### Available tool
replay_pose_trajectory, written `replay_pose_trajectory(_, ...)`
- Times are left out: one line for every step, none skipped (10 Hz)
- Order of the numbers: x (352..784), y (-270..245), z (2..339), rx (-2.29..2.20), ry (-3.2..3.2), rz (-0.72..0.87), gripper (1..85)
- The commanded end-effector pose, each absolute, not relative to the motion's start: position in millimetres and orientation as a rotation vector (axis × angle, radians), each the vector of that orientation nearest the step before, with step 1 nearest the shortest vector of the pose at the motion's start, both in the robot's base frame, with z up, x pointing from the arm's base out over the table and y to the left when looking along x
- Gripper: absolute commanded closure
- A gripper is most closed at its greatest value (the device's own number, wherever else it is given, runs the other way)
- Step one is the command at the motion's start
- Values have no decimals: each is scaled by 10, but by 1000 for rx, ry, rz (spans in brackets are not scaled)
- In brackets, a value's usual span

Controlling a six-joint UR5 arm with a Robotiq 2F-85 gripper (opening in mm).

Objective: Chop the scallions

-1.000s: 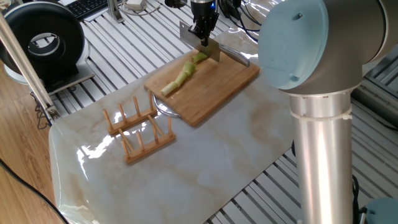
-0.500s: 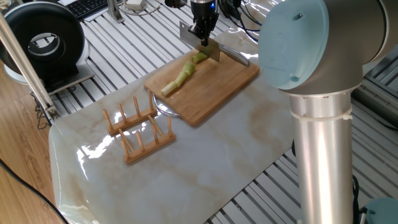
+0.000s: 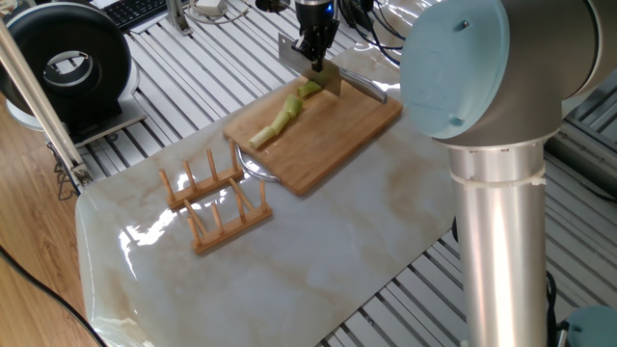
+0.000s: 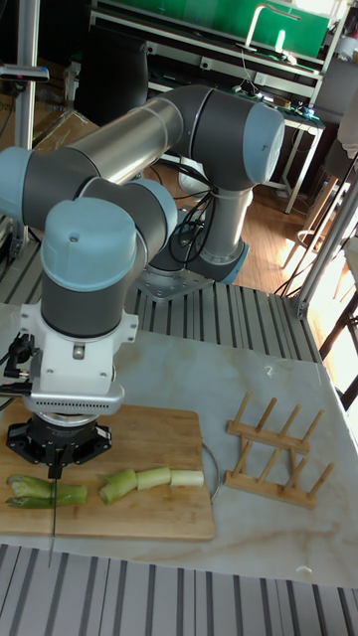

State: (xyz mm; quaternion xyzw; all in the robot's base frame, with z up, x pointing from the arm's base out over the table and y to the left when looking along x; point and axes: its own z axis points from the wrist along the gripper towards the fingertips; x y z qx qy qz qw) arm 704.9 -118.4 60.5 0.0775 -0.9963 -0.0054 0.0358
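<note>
On the tabletop [image 3: 318, 260], toward twelve o'clock in my fixed view, I see the bamboo cutting board [image 3: 342, 135] lying at an angle, with the scallions [image 3: 281, 119] stretched along it from seven o'clock up to one o'clock. My end effector [image 3: 314, 56] stands over the green end of the stalk, its fingers closed on the knife [image 3: 310, 67], whose silver blade comes down across the scallions near the board's far edge. From the tall fixed view the end effector [image 4: 58, 444] sits low above the cutting board [image 4: 149, 517], and the knife [image 4: 53, 517] shows edge-on as a thin vertical line dropping past the board's near edge. There the scallions [image 4: 129, 483] lie in pieces: a dark green length at nine o'clock of the blade, a gap, then paler segments running toward three o'clock and ending in a whitish tip. I cannot tell whether the blade has gone fully through the green length. A wooden rack [image 3: 214, 200] with upright pegs stands on the tabletop at seven o'clock from the board, apart from it. A curved metal rim [image 3: 253, 171] peeks out from under the board's near corner.
</note>
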Motion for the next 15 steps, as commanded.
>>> replay_pose_trajectory(7063, -1165, 603, 232, -3066, -33, 843)
replay_pose_trajectory(7069, -1178, 546, 233, -3071, -37, 843)
replay_pose_trajectory(7075, -1188, 511, 238, -3076, -41, 843)
replay_pose_trajectory(7057, -1197, 545, 239, -3067, -30, 843)
replay_pose_trajectory(7044, -1170, 602, 234, -3060, -31, 843)
replay_pose_trajectory(7050, -1136, 628, 229, -3059, -33, 843)
replay_pose_trajectory(7054, -1130, 626, 227, -3059, -33, 843)
replay_pose_trajectory(7054, -1142, 625, 227, -3059, -26, 843)
replay_pose_trajectory(7052, -1150, 623, 226, -3059, -24, 843)
replay_pose_trajectory(7049, -1173, 604, 233, -3060, -22, 843)
replay_pose_trajectory(7034, -1213, 556, 250, -3057, -20, 843)
replay_pose_trajectory(7009, -1265, 508, 260, -3047, -5, 843)
replay_pose_trajectory(6963, -1300, 523, 266, -3025, 20, 843)
replay_pose_trajectory(6925, -1261, 615, 255, -3001, 31, 843)
replay_pose_trajectory(6923, -1191, 688, 240, -2991, 35, 843)
